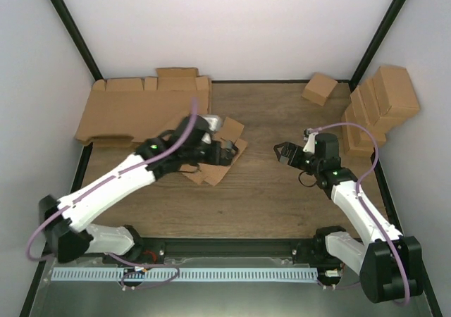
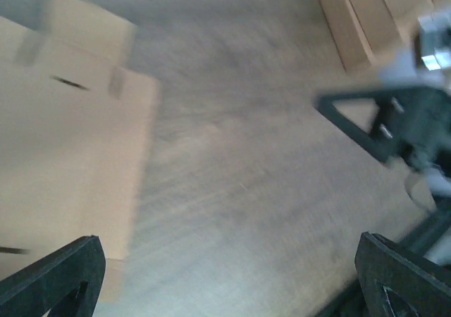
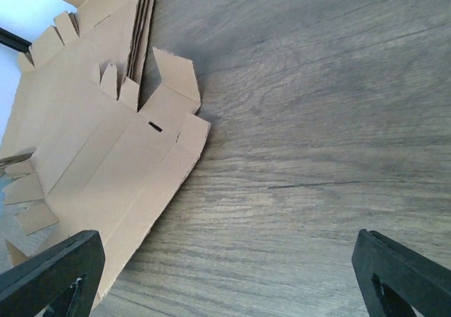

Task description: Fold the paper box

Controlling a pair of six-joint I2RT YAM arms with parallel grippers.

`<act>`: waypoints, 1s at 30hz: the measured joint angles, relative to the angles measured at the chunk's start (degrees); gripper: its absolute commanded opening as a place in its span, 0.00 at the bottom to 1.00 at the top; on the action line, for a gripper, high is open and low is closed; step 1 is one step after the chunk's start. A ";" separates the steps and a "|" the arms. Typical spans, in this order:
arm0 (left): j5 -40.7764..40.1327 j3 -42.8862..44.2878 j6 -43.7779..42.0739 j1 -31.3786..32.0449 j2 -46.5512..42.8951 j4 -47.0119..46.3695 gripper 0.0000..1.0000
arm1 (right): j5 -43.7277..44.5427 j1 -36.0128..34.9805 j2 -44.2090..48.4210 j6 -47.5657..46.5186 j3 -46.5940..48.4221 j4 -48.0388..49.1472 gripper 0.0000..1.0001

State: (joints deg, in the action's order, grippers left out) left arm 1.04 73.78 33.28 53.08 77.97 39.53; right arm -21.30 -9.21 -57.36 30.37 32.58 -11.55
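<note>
Black fingertips (image 2: 63, 269) of my left gripper (image 2: 229, 278) stand wide apart with only bare table (image 2: 232, 190) between them; nothing is held. Box (image 2: 70, 155) lies flat and unfolded just to that gripper's left, its slotted panel and flaps facing up. Right gripper (image 3: 225, 275) is likewise spread wide and empty, with the box ahead and to its left, well apart from the fingers. Sheets (image 3: 106, 0) are stacked beyond the box.

Step in hand, as I judge it: take hold of a side panel and raise it along its crease.

Procedure:
1. Slide one finger under the free edge.
2. Close on a single layer only.
3. Pivot about the crease line.
4. Pin the centre panel with the other gripper so the box does not slide.
</note>
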 measured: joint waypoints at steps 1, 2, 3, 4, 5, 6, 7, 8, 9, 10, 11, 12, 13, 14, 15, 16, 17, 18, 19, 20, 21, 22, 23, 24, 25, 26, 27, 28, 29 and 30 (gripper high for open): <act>0.90 -1.36 0.02 -2.86 -2.05 -0.98 1.00 | 0.35 0.00 0.00 -0.24 0.11 0.00 1.00; 1.49 -3.19 -0.07 -6.67 -4.61 -1.84 1.00 | 0.59 0.00 0.00 -0.59 0.37 0.00 1.00; 1.81 -4.90 -0.07 -10.08 -6.78 -2.49 1.00 | 0.76 0.00 0.02 -0.85 0.70 0.15 1.00; 2.05 -6.73 -0.09 -13.09 -8.66 -3.15 1.00 | 0.79 0.00 0.09 -0.96 0.90 0.46 1.00; 2.47 -9.29 -0.07 -16.70 -10.93 -3.91 1.00 | 0.79 0.00 0.24 -0.98 1.20 0.85 1.00; 2.73 -11.85 -0.02 -20.04 -13.00 -4.13 1.00 | 0.74 0.00 0.39 -0.96 1.36 1.38 1.00; 2.97 -14.08 -0.04 -23.06 -14.67 -4.26 1.00 | 0.66 0.00 0.48 -0.85 1.44 2.01 1.00; 3.50 -16.00 -0.02 -25.83 -15.91 -4.42 1.00 | 0.39 0.00 0.55 -0.63 1.44 2.64 1.00; 5.09 -18.36 -0.24 -29.90 -17.14 -4.79 1.00 | -0.04 0.00 0.44 -0.26 1.44 3.30 1.00; 6.05 -20.04 -0.42 -33.46 -17.68 -4.94 1.00 | -0.83 0.02 0.09 0.26 1.44 4.00 0.99; 7.72 -21.55 -0.63 -37.33 -17.84 -5.33 1.00 | -1.66 0.00 -0.55 0.66 1.49 4.66 0.98; 8.94 -22.71 -0.83 -40.35 -17.64 -5.86 1.00 | -2.56 0.00 -1.36 1.05 1.62 5.11 0.97; 10.73 -24.02 -0.98 -43.82 -17.14 -6.64 1.00 | -3.96 -0.11 -2.75 1.60 1.86 5.73 0.96; 12.02 -24.92 -1.11 -45.99 -16.57 -7.37 1.00 | -4.92 -0.26 -4.07 1.86 2.10 6.23 0.96; 13.44 -25.81 -1.18 -47.80 -15.96 -8.17 1.00 | -5.90 -0.66 -5.73 2.29 2.38 6.91 0.96; 14.91 -26.71 -1.18 -49.40 -15.30 -9.20 1.00 | -6.45 -1.14 -6.99 2.73 2.62 7.28 0.96; 16.09 -27.45 -1.20 -50.56 -14.69 -10.14 0.99 | -6.95 -1.97 -8.66 3.19 3.10 7.50 0.96; 17.49 -28.11 -1.03 -51.78 -13.92 -11.26 0.98 | -7.21 -2.62 -9.70 3.52 3.41 7.69 0.96; 19.02 -28.76 -0.70 -52.98 -13.05 -12.81 0.95 | -7.39 -3.02 -10.25 3.91 3.78 7.93 0.96; 20.20 -29.20 -0.33 -54.05 -12.02 -14.23 0.93 | -7.50 -4.26 -11.67 4.42 4.11 8.15 0.96; 21.29 -29.66 0.09 -55.12 -10.95 -15.69 0.90 | -7.52 -5.18 -12.48 5.03 4.42 8.50 0.96; 22.12 -30.05 0.63 -55.98 -9.94 -17.07 0.86 | -7.41 -6.08 -13.03 5.44 4.52 9.03 0.96; 22.91 -30.47 1.14 -56.87 -8.72 -18.62 0.83 | -7.21 -7.10 -13.38 5.73 4.57 9.51 0.96; 23.47 -30.71 1.84 -57.37 -7.67 -19.78 0.81 | -6.88 -8.26 -13.64 5.92 4.66 9.90 0.97; 24.02 -30.86 2.38 -57.70 -6.47 -20.94 0.80 | -6.32 -9.73 -13.86 5.86 4.87 10.40 0.98; 24.74 -30.88 2.84 -57.88 -5.05 -22.21 0.78 | -5.38 -11.32 -14.03 5.49 5.16 11.13 0.99; 25.31 -30.88 3.48 -57.90 -3.80 -23.47 0.78 | -4.46 -12.90 -14.05 4.96 5.42 12.13 1.00; 25.90 -30.88 3.96 -57.92 -2.78 -24.55 0.78 | -3.54 -14.23 -14.01 4.24 5.64 13.42 1.00; 26.64 -30.88 4.39 -57.92 -1.42 -25.86 0.77 | -2.67 -15.10 -13.90 3.48 5.86 14.53 1.00; 27.23 -30.88 5.05 -57.92 -0.42 -26.84 0.75 | -1.62 -16.00 -13.70 2.36 6.03 16.41 1.00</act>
State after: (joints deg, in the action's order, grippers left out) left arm 28.27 42.89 38.33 -4.84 77.56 12.69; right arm -22.92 -25.21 -71.07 32.73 38.61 4.86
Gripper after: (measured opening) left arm 0.778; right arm 0.996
